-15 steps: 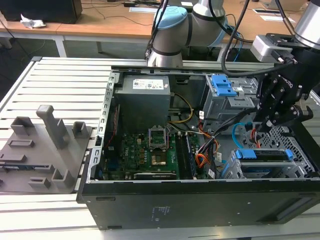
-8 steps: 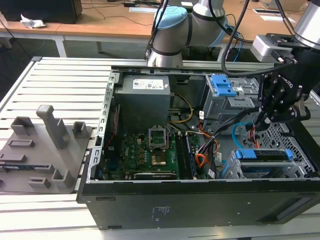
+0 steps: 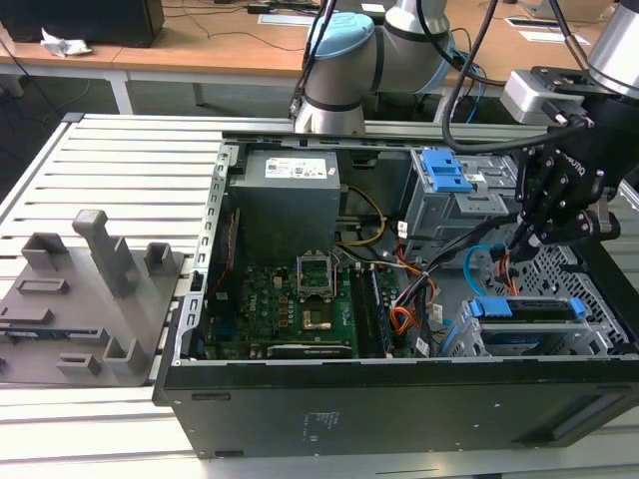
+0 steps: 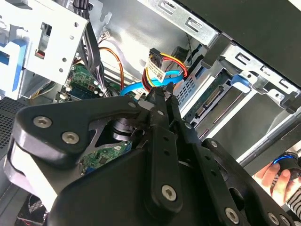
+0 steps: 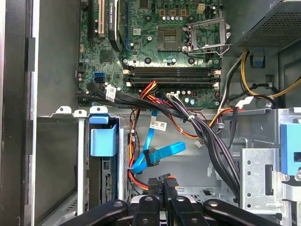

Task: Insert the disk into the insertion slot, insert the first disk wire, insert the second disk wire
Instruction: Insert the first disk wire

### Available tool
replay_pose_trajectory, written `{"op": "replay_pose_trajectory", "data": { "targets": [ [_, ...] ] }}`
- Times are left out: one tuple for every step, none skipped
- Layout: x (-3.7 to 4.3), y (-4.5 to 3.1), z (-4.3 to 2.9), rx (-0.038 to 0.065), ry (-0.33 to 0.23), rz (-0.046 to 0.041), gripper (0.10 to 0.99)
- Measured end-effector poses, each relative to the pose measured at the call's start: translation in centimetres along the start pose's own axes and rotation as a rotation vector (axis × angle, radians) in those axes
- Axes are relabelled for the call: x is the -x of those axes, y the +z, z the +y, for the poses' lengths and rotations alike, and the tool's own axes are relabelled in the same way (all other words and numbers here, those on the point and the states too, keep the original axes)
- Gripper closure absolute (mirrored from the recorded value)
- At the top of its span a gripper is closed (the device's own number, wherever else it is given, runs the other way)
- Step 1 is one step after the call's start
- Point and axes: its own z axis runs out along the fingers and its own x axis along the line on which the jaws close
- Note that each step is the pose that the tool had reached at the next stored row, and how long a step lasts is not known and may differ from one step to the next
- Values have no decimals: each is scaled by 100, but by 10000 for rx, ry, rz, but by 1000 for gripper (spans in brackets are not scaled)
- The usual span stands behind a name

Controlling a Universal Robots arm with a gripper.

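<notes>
- The gripper [image 5: 161, 185] reaches down into the open computer case [image 3: 300, 419]. Its fingers [image 5: 170, 190] are drawn almost together and pinch a small black plug between their tips.
- That plug ends the first disk wire [image 4: 171, 65]. Its orange, red and yellow strands arch away from the fingertips, with a white tag on the blue cable just past the tips.
- The second disk wire [image 5: 162, 153], a flat light blue cable, loops just beyond the fingertips. It lies close to the held plug and outside the grip, and its dark plug hangs free.
- The disk [image 3: 524, 304] sits in the insertion slot [image 3: 467, 344], directly under the fingers in the exterior view, with its blue bracket facing up. In the first wrist view its blue tab stands off to one side of the fingertips, apart from them.
- The taller grey cage with a blue latch [image 3: 449, 185] stands beyond the fingers, on the exterior view's left of the gripper.
- The motherboard [image 3: 300, 299] lies well apart from the fingers.
- A person's hand [image 4: 272, 175] shows outside the case, behind the gripper body.
</notes>
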Motion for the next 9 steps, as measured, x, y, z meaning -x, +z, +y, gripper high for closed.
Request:
{"op": "replay_pose_trajectory", "data": {
  "targets": [
    [1,0,-9,0,-3,0,922],
    [1,-1,-24,1,-1,-1,922],
    [1,-2,-45,1,0,0,922],
    [1,-3,-60,2,-1,0,922],
    [2,-4,-69,2,0,0,922],
    [-3,-4,-69,2,0,1,922],
    [-9,-3,-70,2,0,2,922],
    [-25,-3,-71,2,-1,2,922],
    [-56,-2,-71,2,0,1,922]
  ]
}}
